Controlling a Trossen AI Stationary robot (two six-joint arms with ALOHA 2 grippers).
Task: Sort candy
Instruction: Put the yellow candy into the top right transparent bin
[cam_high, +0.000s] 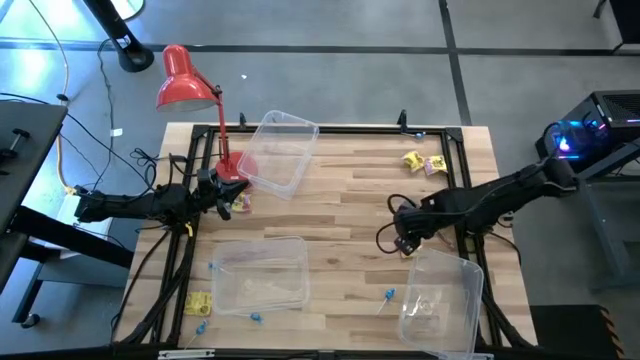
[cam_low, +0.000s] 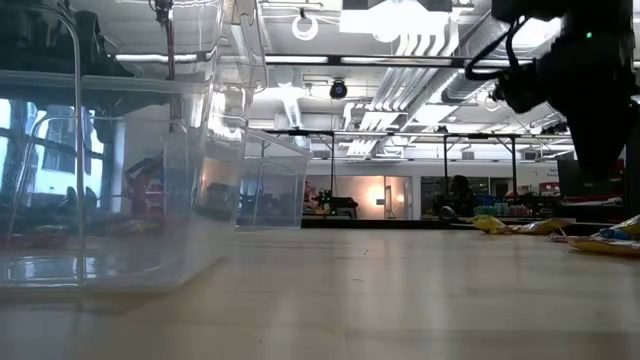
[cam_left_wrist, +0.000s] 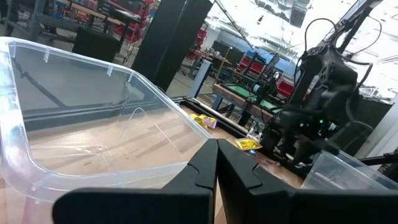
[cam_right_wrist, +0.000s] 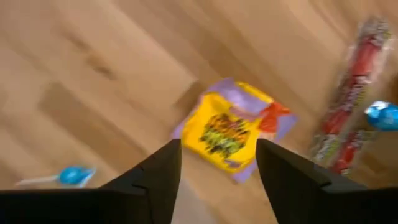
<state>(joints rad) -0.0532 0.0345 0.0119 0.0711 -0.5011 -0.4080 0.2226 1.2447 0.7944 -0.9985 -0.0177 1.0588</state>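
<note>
**Right arm lined up over a yellow packet, pick not made yet**

Right gripper (cam_right_wrist: 217, 163) hangs over the table near the right-front bin (cam_high: 440, 300), fingers spread wide, nothing between them. In the right wrist view a yellow packet (cam_right_wrist: 227, 134) lies flat on the wood right in the gap between the fingertips. Beside it: a red stick (cam_right_wrist: 348, 106) with a blue twist piece (cam_right_wrist: 382, 115) lying on it, and another blue piece (cam_right_wrist: 73, 175) on the far side. No contact with any of them, as far as I can see.

Left gripper (cam_left_wrist: 216, 180) is pinched shut, empty, parked at the left edge by the rim of the back bin (cam_high: 280, 150), near the red lamp (cam_high: 185, 80). Waiting.

Candy elsewhere: yellow packets at the back right (cam_high: 424, 162), one at the front-left corner (cam_high: 197, 303), loose blue pieces along the front edge (cam_high: 386, 296). The middle bin (cam_high: 260, 275) looks nearly empty; I can't tell the contents of the others.

My read: this is the approach step of one pick, sorting barely started. Next move calls for a straight descent, fingers straddling the packet, then close. Packet is thin and flat, so fingertips need to reach almost to the wood or they slide over the wrapper. Watch the neighbouring stick – too wide a sweep could drag it along.
</note>
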